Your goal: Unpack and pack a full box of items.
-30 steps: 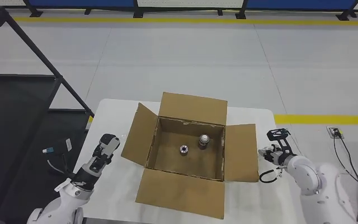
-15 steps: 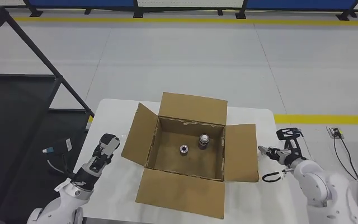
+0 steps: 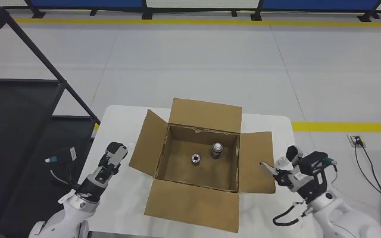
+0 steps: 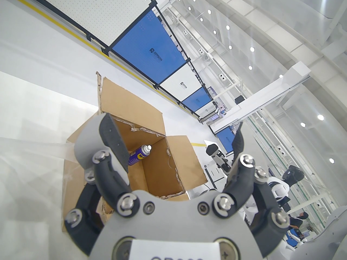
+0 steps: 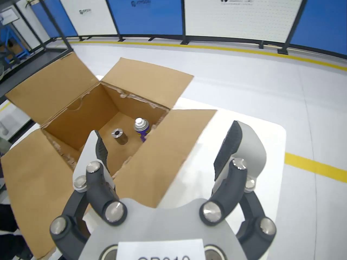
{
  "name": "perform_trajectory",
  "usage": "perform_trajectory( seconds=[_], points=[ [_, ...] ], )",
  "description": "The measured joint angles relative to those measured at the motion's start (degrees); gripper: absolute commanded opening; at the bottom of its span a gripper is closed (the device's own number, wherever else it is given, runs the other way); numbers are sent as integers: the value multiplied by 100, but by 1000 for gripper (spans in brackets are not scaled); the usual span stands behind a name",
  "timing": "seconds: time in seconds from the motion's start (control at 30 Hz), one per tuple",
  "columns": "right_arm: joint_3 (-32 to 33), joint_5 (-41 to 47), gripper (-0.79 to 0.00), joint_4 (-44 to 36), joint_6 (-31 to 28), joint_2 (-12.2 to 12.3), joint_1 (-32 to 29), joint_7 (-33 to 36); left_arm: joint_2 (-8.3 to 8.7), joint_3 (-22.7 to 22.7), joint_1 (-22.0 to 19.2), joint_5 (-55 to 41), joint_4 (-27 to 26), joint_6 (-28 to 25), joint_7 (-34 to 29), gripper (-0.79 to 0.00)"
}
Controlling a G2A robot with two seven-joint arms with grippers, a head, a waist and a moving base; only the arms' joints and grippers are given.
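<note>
Top view, right pincer (image 3: 275, 162) spread, beside box (image 3: 205, 114)

We count one cardboard box (image 3: 168, 153) with four flaps (image 3: 205, 114) folded open, on one white table (image 3: 119, 128). Inside we count two items: one metal cylinder (image 3: 195, 158) and one spray can (image 3: 216, 149), at 2 o'clock from the cylinder.

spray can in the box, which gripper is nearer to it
Right. The right gripper is beside the flap on the side of the cardboard box where the spray can stands; the left gripper is beyond the opposite flap, farther off.
</note>
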Motion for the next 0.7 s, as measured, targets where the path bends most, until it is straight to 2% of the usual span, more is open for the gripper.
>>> perform_trajectory(
  seconds=[0.13,0.27,0.5,0.7],
  points=[
    [-778,-341,0,-56,61,1,587,844,1,-20,41,2,-16,23,79,0],
    [-1592,-305,0,389,63,-34,1521,1752,11,-145,168,-81,-20,-23,193,0],
    [-3028,78,0,1860,674,-254,3455,3196,23,-341,407,-354,-32,-115,279,0],
    [-3852,579,0,3403,1106,-496,4768,3886,24,-340,407,-348,-33,-116,279,0]
  ],
)
